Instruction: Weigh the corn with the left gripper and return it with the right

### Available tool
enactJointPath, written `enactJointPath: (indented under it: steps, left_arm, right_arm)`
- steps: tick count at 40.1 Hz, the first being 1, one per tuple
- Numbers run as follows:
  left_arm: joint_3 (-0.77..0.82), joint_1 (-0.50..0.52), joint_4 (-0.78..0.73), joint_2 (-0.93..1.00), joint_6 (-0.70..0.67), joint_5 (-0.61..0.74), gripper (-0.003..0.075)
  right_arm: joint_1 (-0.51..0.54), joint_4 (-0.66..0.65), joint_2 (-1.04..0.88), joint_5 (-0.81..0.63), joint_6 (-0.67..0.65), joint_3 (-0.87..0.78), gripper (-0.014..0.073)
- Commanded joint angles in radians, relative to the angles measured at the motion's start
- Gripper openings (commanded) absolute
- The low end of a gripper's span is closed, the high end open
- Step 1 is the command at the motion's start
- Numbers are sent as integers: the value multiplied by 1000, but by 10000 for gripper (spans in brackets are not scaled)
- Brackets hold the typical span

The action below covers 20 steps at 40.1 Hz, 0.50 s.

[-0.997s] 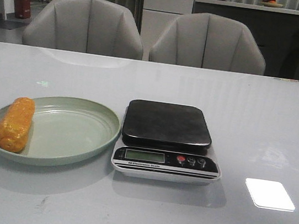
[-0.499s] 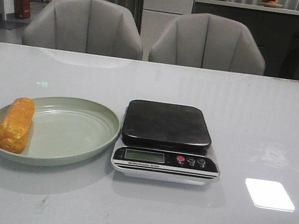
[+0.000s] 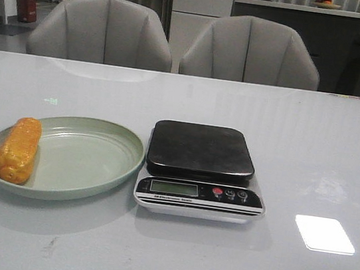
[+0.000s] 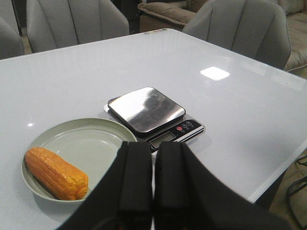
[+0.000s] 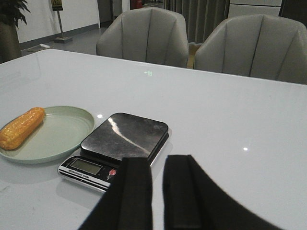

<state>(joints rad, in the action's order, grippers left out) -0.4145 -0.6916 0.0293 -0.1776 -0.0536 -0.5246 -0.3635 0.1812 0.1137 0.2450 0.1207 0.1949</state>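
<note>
**Corn waits on its plate, scale bare**

The table (image 3: 312,147) carries the scale (image 3: 202,153) beside the plate (image 3: 90,156), keeping transfer short. The corn (image 3: 17,149) lies along the plate's left edge. Left gripper (image 4: 152,191) is clenched, empty; right gripper (image 5: 156,191) slightly parted, empty.

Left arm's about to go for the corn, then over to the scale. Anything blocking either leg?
Nothing visible does. The corn lies alone at the left edge of the green plate, open from above. The scale sits just right of the plate, its platform bare. The left gripper hangs above the table's near side.
</note>
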Motion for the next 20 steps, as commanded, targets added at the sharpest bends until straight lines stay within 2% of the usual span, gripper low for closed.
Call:
enactJointPath:
  steps: [1,20]
  left_arm:
    - [-28,-4,3,-10,-2,76,114]
    - [-28,-4,3,-10,-2,76,114]
  right_arm:
    - [7,-7,8,-92,12,27,192]
    - [7,-7,8,-90,12,27,198]
